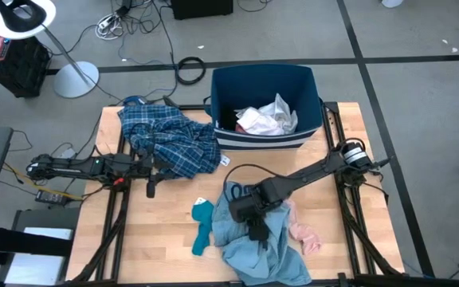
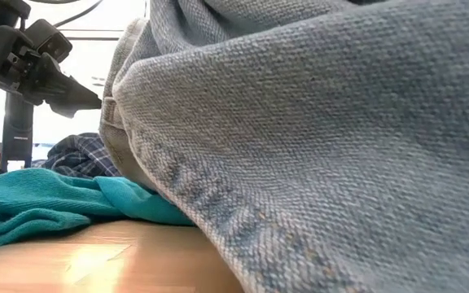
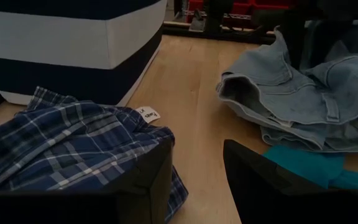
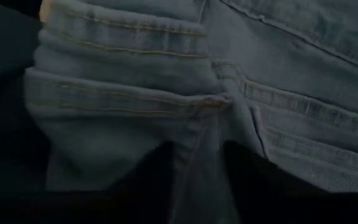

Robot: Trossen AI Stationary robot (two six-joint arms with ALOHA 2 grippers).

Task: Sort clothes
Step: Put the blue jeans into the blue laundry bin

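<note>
The light-blue denim piece lies crumpled on the table's near middle, and my right gripper stands on it from above, closing over a ridge of the cloth. A teal sock lies against its left edge and a pink item against its right. The blue-white plaid shirt is heaped at the far left. My left gripper waits open at the shirt's near edge, nothing between its fingers. In the low view the denim piece fills most of the picture. My right gripper has a raised fold of the denim, just below a double-stitched seam, not yet pinched between its two closing fingers. The fingers come from above, pointing steeply down. The denim lies slack on the table all around; how many layers are in the fold cannot be told.
A dark-blue bin with a white band stands at the table's far middle, holding white and light items. Bare wood shows between the shirt and the denim and along the near left. Cables and a lamp stand are on the floor beyond.
</note>
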